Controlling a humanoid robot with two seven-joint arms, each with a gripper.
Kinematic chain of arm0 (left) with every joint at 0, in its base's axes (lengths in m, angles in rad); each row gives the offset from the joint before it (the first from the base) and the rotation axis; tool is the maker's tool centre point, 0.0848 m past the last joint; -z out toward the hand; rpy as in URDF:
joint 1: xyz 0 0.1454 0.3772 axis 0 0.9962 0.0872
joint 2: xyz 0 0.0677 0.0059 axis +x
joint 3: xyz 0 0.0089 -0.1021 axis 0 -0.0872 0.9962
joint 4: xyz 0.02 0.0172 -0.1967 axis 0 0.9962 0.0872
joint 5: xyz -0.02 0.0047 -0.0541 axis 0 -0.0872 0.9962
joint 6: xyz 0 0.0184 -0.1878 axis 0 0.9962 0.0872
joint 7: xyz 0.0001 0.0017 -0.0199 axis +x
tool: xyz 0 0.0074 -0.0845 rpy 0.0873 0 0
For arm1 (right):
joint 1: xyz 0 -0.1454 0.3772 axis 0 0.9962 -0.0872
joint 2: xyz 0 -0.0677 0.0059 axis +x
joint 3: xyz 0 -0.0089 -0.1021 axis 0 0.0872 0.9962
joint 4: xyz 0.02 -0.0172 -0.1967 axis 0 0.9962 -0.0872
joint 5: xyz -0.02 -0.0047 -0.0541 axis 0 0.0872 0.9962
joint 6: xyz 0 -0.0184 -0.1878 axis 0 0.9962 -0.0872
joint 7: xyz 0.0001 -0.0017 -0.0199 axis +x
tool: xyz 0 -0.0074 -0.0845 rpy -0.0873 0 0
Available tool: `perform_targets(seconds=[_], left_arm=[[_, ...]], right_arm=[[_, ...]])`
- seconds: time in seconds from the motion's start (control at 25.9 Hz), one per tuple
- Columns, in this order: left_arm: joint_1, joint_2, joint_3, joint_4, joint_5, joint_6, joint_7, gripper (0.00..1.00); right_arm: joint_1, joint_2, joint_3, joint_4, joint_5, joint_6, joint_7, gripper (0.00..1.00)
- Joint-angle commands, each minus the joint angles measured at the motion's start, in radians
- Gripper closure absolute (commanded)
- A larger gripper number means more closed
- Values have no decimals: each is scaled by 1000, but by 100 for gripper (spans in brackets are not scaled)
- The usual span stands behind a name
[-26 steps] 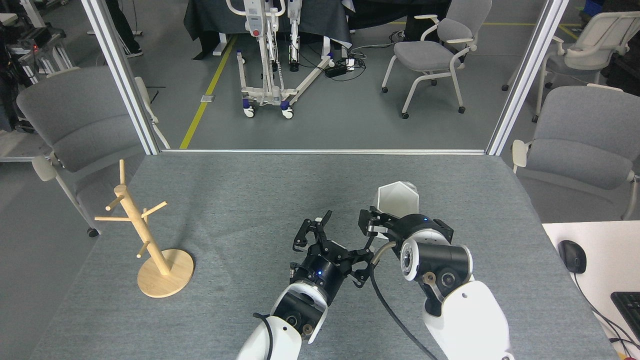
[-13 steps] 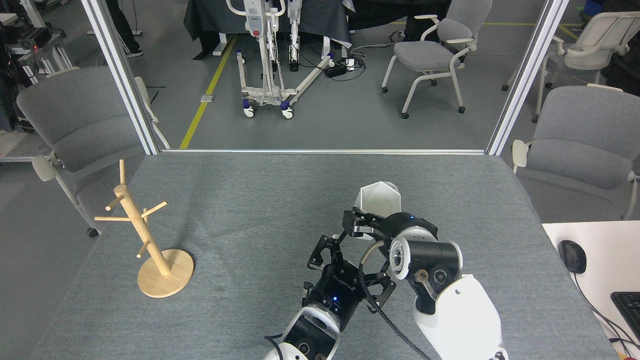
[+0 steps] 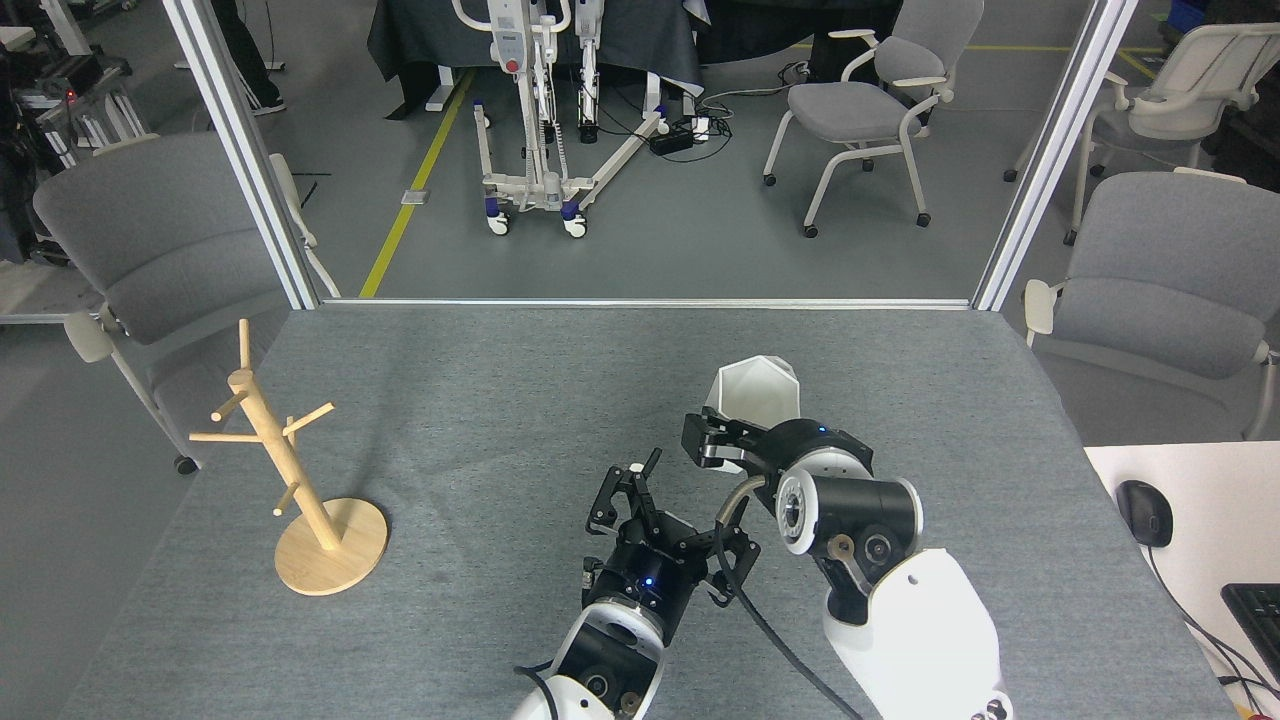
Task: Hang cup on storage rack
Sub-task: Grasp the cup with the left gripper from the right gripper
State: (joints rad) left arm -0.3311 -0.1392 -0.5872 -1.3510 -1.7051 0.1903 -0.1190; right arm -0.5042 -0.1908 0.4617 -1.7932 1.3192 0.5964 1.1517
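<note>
Cup (image 3: 757,390) tilts rim-up, seemingly pinched by right gripper (image 3: 722,447); left gripper (image 3: 668,505) spread empty.

Our arms: glossy white shells | wrists: black cylinders, small blue lights | left gripper (image 3: 672,508), right gripper (image 3: 722,445): black linkage fingers | black cables looping alongside | round silver joint caps

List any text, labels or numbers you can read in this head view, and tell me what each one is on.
No readable text in this frame.
Left gripper: no lettering can be read on its black body.
Cup, held in the right gripper: plain white, no marking.
Storage rack: bare wood, no label.
Keyboard on the side desk: key legends too small to read.
</note>
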Motion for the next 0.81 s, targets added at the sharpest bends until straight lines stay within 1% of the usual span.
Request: perform_targets(seconds=[0.0, 0.12, 0.31, 0.66, 0.77], left_arm=[[0, 0, -3, -8, -7, 9, -7, 0], [0, 0, -10, -14, -7, 6, -4, 0], [-19, -2, -13, -10, -8, 3, -5, 0], [-25, -3, -14, -10, -8, 3, -7, 0], [-25, -3, -31, -10, -10, 8, -8, 0]], right_arm=[[1, 5, 0, 0, 0, 3, 2, 100], [4, 14, 0, 0, 0, 3, 3, 100], [4, 14, 3, 0, -2, -3, 5, 100], [15, 41, 31, 0, -2, 3, 8, 100], [13, 45, 31, 0, -2, 3, 10, 100]])
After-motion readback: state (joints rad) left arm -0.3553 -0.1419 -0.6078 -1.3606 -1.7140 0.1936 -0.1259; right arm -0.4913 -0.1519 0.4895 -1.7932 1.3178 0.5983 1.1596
